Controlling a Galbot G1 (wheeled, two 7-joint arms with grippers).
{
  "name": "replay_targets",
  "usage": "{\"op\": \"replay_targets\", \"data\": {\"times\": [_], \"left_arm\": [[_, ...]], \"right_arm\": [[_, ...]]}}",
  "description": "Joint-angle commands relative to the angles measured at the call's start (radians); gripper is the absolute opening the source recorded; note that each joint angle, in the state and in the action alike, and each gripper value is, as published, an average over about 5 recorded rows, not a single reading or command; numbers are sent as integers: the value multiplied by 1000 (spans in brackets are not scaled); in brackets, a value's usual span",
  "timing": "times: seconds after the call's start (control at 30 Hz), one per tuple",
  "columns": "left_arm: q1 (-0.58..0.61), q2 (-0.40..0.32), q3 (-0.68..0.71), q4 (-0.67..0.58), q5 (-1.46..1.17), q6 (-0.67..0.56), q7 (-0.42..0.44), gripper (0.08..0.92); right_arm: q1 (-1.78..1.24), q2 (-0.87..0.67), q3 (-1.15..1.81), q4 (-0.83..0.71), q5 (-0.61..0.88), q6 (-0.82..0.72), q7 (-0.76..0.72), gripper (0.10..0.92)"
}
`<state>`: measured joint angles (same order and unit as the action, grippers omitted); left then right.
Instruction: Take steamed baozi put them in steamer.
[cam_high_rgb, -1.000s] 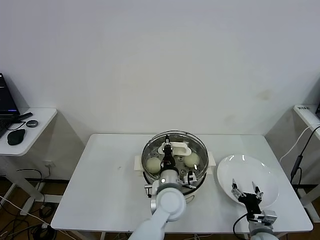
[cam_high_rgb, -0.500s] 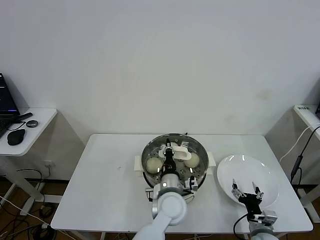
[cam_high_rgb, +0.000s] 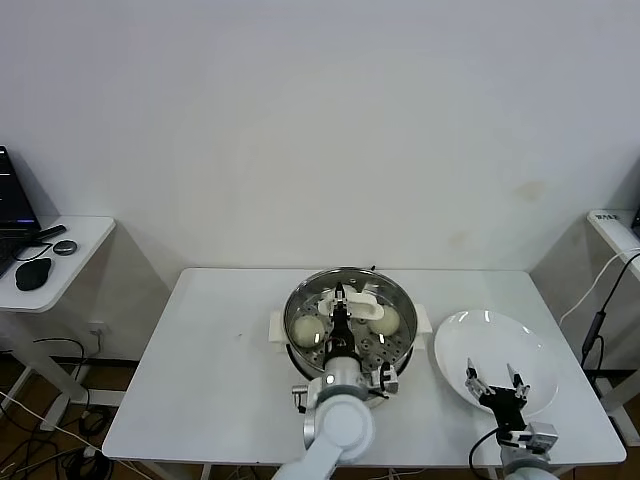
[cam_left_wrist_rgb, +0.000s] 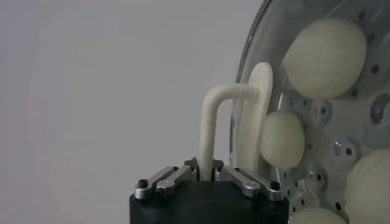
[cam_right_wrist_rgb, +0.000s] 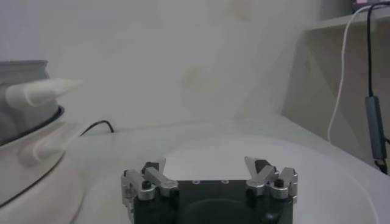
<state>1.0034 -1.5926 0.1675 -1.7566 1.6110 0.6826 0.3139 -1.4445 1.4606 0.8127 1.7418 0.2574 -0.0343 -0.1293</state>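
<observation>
The steamer (cam_high_rgb: 296, 350) stands mid-table with pale baozi (cam_high_rgb: 305, 329) on its perforated tray (cam_left_wrist_rgb: 359, 115); several baozi (cam_left_wrist_rgb: 326, 50) show through the glass lid (cam_left_wrist_rgb: 242, 91) that lies over it. My left gripper (cam_high_rgb: 340, 300) reaches over the pot, starting to open on the lid's white handle (cam_left_wrist_rgb: 210, 122), which stands between its jaws (cam_left_wrist_rgb: 212, 173). My right gripper (cam_high_rgb: 493, 378) hovers open above the bare white plate (cam_high_rgb: 520, 345), nothing between its fingers (cam_right_wrist_rgb: 210, 167).
The white table (cam_high_rgb: 220, 380) carries only the steamer and the plate (cam_right_wrist_rgb: 341, 182). A side table with a mouse (cam_high_rgb: 33, 273) stands far left. A cable (cam_high_rgb: 600, 320) hangs by a shelf at the right.
The lid has come down onto the steamer in my left gripper, and the left wrist has drawn back toward me. The right arm has stayed put.
</observation>
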Motion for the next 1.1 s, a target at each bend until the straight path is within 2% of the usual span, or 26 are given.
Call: {"op": "replay_targets", "data": {"times": [0.03, 0.27, 0.4, 0.5, 0.6, 0.7, 0.77, 0.9, 1.0, 1.1], "left_arm": [[70, 40, 23, -215, -117, -7, 65, 358], [171, 96, 22, -438, -147, 7, 109, 557], [247, 135, -15, -558, -187, 6, 89, 653], [323, 152, -137, -633, -352, -24, 28, 745], [431, 174, -323, -688, -640, -159, -67, 806], [542, 185, -512, -680, -919, -371, -188, 821], [598, 166, -619, -638, -1075, -489, -253, 822], [683, 117, -716, -527, -1283, -658, -362, 823], [763, 95, -718, -487, -1395, -724, -393, 823], [827, 85, -704, -477, -1442, -710, -401, 823]], "right_arm": [[0, 1, -1, 8, -8, -2, 0, 823], [-1, 2, 5, 20, -13, -16, 6, 823], [-20, -18, 10, 49, -9, -46, -3, 823], [-36, -38, 8, 60, -6, -17, -8, 823], [-61, -44, 14, 74, -35, 57, -30, 823], [-108, -49, 2, 117, -41, 64, -62, 823], [-138, -60, -23, 144, -37, 50, -54, 823], [-176, -82, -64, 173, -58, 35, -24, 823], [-190, -94, -73, 183, -37, 30, -22, 823], [-208, -102, -71, 195, -26, 25, -25, 823]]}}
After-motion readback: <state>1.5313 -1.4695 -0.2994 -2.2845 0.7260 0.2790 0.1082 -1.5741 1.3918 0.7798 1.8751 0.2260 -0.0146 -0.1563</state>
